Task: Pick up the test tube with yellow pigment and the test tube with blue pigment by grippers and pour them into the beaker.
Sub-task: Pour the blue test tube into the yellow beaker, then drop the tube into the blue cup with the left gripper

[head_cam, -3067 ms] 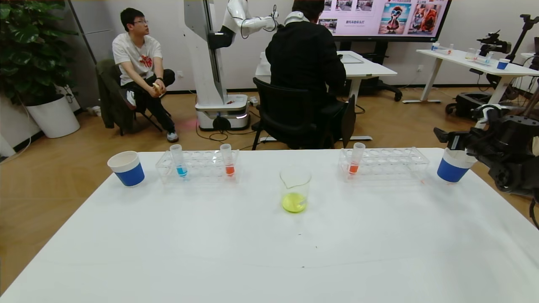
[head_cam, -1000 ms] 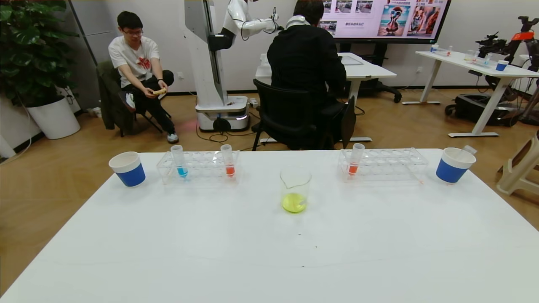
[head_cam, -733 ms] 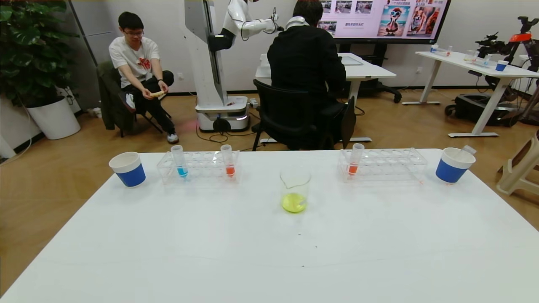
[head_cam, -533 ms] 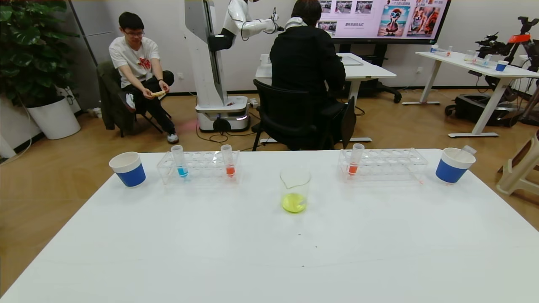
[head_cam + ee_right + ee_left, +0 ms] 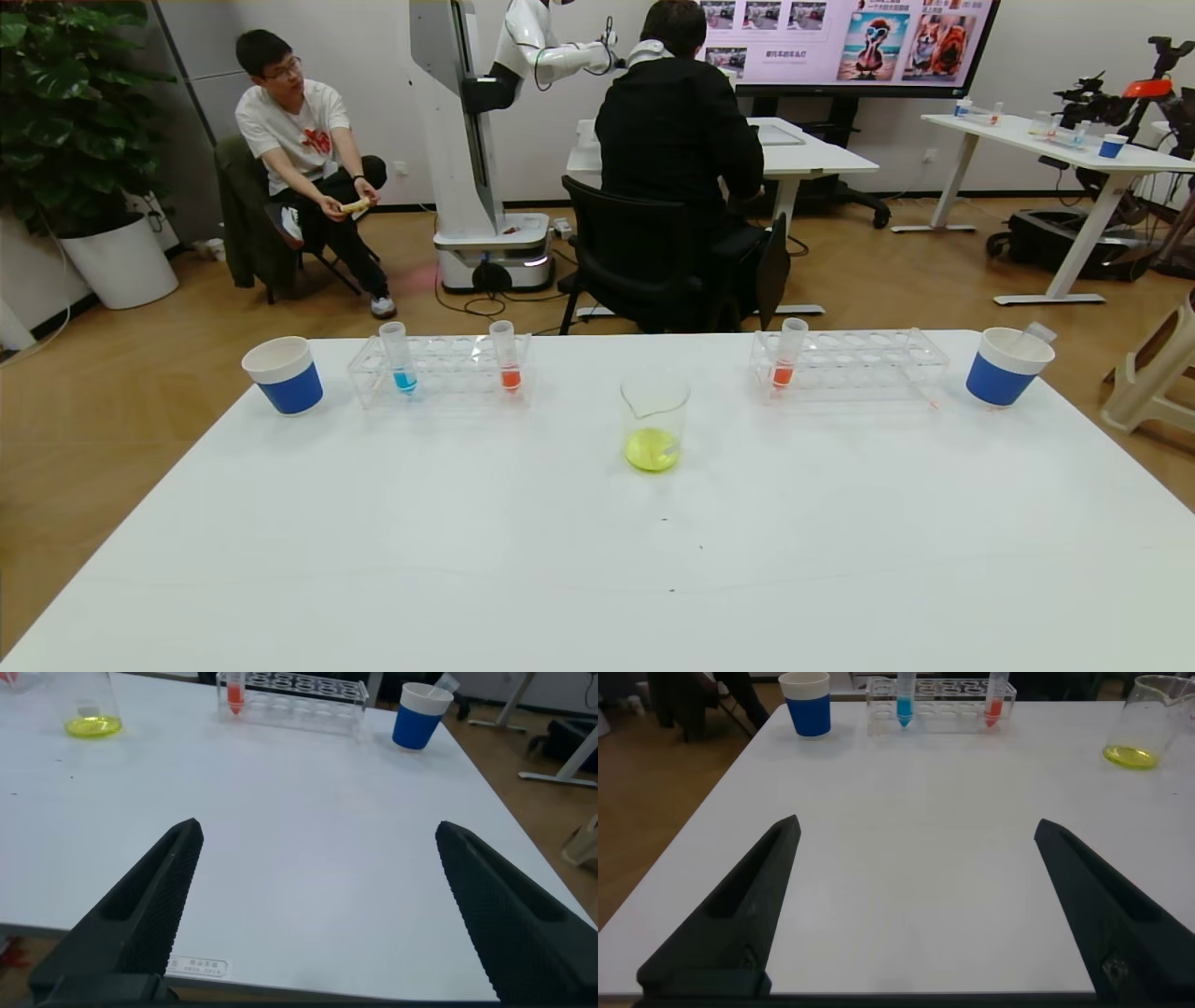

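The beaker (image 5: 653,420) stands mid-table with yellow-green liquid in its bottom; it also shows in the left wrist view (image 5: 1148,719) and the right wrist view (image 5: 89,709). The test tube with blue pigment (image 5: 399,359) stands upright at the left end of the left clear rack (image 5: 439,373), also in the left wrist view (image 5: 903,700). No tube holding yellow liquid shows; a clear tube (image 5: 1034,332) pokes out of the right paper cup (image 5: 1006,366). My left gripper (image 5: 917,826) and right gripper (image 5: 318,826) are open and empty over the near table, outside the head view.
Orange-red tubes stand in the left rack (image 5: 506,357) and the right rack (image 5: 789,355). A blue-and-white cup (image 5: 283,373) stands at the far left. People, chairs, another robot and tables are beyond the table's far edge.
Three seconds ago my right arm was at the right cup; it has since pulled back out of the head view. Nothing on the table has moved in the last second.
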You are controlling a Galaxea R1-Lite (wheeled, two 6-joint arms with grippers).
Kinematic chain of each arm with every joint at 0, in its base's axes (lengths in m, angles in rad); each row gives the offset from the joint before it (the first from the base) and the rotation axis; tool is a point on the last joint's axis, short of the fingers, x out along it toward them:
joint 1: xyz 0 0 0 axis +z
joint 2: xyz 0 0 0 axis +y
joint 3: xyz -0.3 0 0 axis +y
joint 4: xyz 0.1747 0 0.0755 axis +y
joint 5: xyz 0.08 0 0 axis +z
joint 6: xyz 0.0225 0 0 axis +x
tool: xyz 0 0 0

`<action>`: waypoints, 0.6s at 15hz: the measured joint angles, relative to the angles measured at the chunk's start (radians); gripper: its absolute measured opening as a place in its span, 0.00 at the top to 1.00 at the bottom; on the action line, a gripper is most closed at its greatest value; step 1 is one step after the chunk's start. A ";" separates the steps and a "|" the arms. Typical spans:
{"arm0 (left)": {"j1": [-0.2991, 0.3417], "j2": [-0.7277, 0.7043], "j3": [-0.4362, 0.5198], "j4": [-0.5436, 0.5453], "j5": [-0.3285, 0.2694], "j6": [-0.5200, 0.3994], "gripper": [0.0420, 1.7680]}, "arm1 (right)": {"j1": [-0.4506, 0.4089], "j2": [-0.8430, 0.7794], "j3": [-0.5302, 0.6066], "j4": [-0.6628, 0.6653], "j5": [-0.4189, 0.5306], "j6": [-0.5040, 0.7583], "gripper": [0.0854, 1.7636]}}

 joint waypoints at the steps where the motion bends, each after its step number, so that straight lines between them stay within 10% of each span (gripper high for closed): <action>1: 0.000 0.000 0.000 0.000 0.000 0.000 0.01 | 0.000 0.000 0.001 0.000 -0.001 0.016 0.02; 9: 0.000 0.000 -0.012 0.004 -0.024 0.053 0.01 | 0.000 0.000 0.004 -0.001 -0.004 0.037 0.02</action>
